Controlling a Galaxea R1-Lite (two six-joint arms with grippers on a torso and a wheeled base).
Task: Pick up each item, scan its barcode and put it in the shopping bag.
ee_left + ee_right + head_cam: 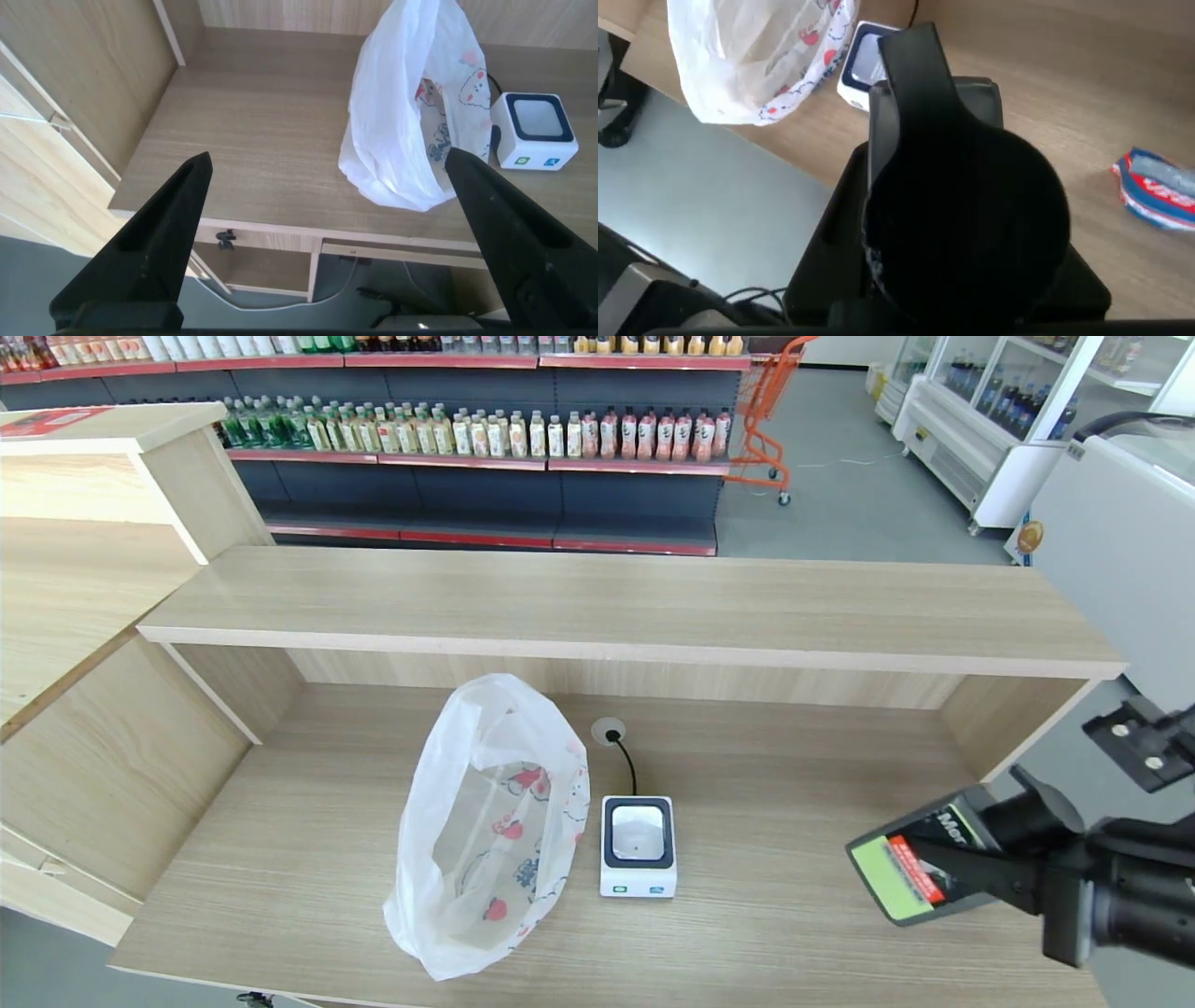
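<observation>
One scanner (638,845) beside bag (485,821); right pincer (1004,873) grips box (901,877).

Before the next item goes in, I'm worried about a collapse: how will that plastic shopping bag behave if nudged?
The shopping bag looks thin and see-through, so probably floppy and very light. Nothing props its open mouth, so a nudge would likely crumple it or slide it toward the scanner beside it.

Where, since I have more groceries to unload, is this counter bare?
Widest: the counter between the shopping bag and the left wall. Also right of the scanner, short of the packet. Crowded: bag and scanner side by side mid-counter.
</observation>
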